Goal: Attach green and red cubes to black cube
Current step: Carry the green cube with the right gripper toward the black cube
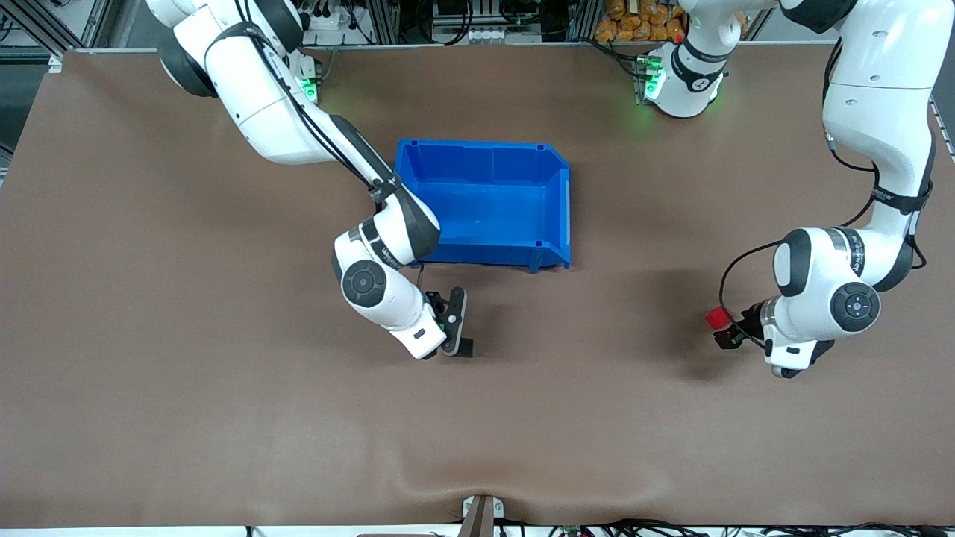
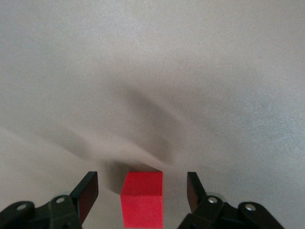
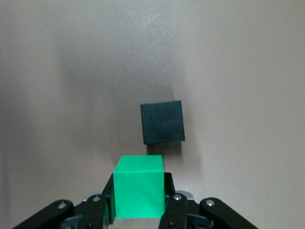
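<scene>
Brown table (image 1: 224, 418) under both arms, blue bin (image 1: 485, 201) mid-table. I see the right gripper (image 3: 138, 210) clamped on the green cube (image 3: 139, 187), low over the table just nearer the front camera than the bin; the black cube (image 3: 162, 122) lies just beside it, apart. Left gripper (image 2: 142, 193), toward the left arm's end, stands open around the red cube (image 2: 142, 199), fingers (image 2: 88, 191) clear of its sides.
</scene>
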Robot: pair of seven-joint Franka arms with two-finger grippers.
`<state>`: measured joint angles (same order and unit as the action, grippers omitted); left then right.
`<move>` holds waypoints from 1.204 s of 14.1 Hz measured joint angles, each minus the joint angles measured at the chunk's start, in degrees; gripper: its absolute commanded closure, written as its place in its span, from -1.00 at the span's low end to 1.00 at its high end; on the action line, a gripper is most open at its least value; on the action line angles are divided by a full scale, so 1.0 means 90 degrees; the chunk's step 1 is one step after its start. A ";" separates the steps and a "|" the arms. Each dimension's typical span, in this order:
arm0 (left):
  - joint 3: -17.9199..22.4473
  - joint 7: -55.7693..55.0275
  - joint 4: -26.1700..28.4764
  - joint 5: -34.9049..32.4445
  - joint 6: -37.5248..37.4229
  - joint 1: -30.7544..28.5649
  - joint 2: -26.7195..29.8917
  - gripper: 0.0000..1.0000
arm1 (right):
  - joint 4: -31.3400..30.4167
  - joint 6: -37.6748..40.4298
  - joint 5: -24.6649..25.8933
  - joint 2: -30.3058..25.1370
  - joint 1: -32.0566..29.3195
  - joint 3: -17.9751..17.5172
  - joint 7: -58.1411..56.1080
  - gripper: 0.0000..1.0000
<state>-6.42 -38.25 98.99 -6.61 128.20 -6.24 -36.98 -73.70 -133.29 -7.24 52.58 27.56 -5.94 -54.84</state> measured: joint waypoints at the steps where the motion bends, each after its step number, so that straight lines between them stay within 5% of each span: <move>1: -0.0002 -0.0008 0.0001 0.0000 0.0000 0.0009 -0.0011 -0.54 | 0.0011 0.0000 0.0101 0.0000 0.0073 0.0061 0.0007 1.00; 7: -0.0006 -0.0010 0.0007 -0.0002 -0.0001 0.0020 -0.0061 0.00 | 0.0223 0.0007 0.0361 0.0010 0.0830 0.0885 0.0019 1.00; 11: -0.0013 -0.0010 0.0007 -0.0003 -0.0001 0.0027 -0.0080 0.15 | 0.0392 0.0030 0.0590 0.0133 0.0920 0.0971 0.0021 1.00; 14: -0.0017 -0.0009 0.0003 -0.0005 0.0001 0.0032 -0.0086 0.58 | 0.0475 0.0034 0.0618 0.0257 0.0919 0.1026 0.0021 1.00; 17: -0.0028 -0.0010 -0.0018 -0.0024 0.0004 0.0113 -0.0088 0.73 | 0.0499 0.0033 0.0651 0.0335 0.0924 0.1034 0.0021 1.00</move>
<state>-6.67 -38.34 98.82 -6.83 128.24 -5.22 -37.78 -69.21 -132.99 -1.38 55.60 35.87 3.36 -54.65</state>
